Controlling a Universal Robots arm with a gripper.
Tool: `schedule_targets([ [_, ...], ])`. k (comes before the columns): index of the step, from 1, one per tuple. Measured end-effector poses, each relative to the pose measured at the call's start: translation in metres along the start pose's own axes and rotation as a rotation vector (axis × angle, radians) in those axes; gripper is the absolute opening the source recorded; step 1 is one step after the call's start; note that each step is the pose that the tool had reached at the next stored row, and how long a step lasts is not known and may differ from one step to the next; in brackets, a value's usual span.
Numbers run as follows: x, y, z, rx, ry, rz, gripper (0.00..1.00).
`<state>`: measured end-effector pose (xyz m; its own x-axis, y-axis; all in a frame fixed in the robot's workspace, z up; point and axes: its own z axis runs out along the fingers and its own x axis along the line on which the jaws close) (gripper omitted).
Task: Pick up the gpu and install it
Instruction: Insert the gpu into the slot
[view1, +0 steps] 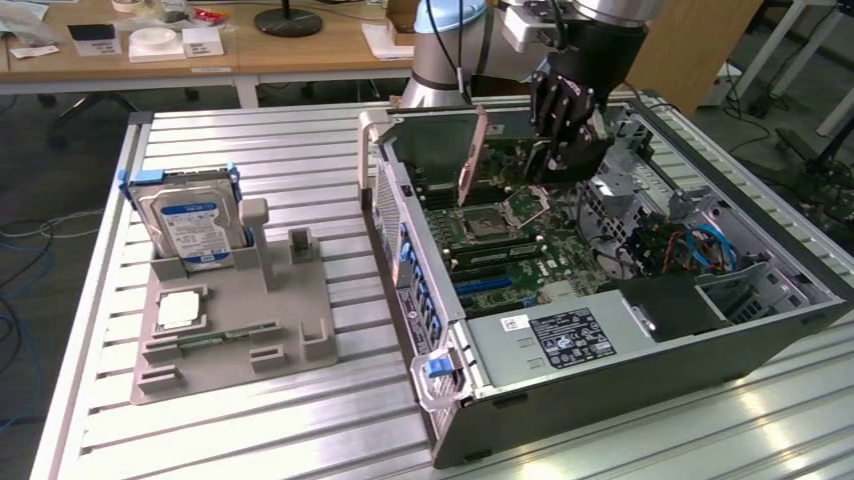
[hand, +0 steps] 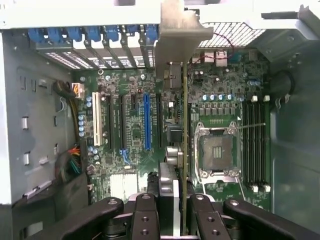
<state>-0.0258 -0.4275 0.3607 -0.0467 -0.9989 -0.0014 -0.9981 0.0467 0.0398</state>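
Closest to the wrist camera are the black jointed fingers (hand: 145, 215) of the robot's gripper (hand: 172, 212). They are pinched from both sides on the gpu (hand: 185, 150), a thin dark circuit card seen edge-on, with a silver metal bracket (hand: 177, 35) at its far end. The card stands upright over the green motherboard (hand: 135, 145) inside the open grey computer case (view1: 641, 385). Its bracket reaches toward the rear wall and its row of blue plastic clips (hand: 75, 34). Near the card on the board are a long blue expansion slot (hand: 146, 122) and a square silver processor socket (hand: 216, 150). The card's lower edge seems to hover above the slots, though contact cannot be told.

In the exterior view the gripper hangs at about one o'clock, over the case's far half. At nine o'clock, well apart on the ribbed aluminium table (view1: 267, 140), a grey moulded holder (view1: 314, 340) carries a boxy hard drive with a blue-white label (view1: 191, 225).

The step in hand looks like seating the card. Done well, that likely means holding it plumb, matching its connector edge to one slot along the full length, keeping the bracket against the rear opening, and pressing evenly so neither end tips.
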Motion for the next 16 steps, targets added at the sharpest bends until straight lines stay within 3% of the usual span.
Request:
schedule_targets([
  [4,0.000,0.0034,0.0047,0.0131,-0.0007,-0.002,0.28],
  [9,0.001,0.0044,0.0132,0.0135,-0.0019,-0.031,0.28],
  [13,0.002,0.0064,0.0172,0.0200,-0.0017,-0.048,0.28],
  [16,0.002,0.0096,0.0216,0.0214,-0.0030,-0.048,0.28],
])
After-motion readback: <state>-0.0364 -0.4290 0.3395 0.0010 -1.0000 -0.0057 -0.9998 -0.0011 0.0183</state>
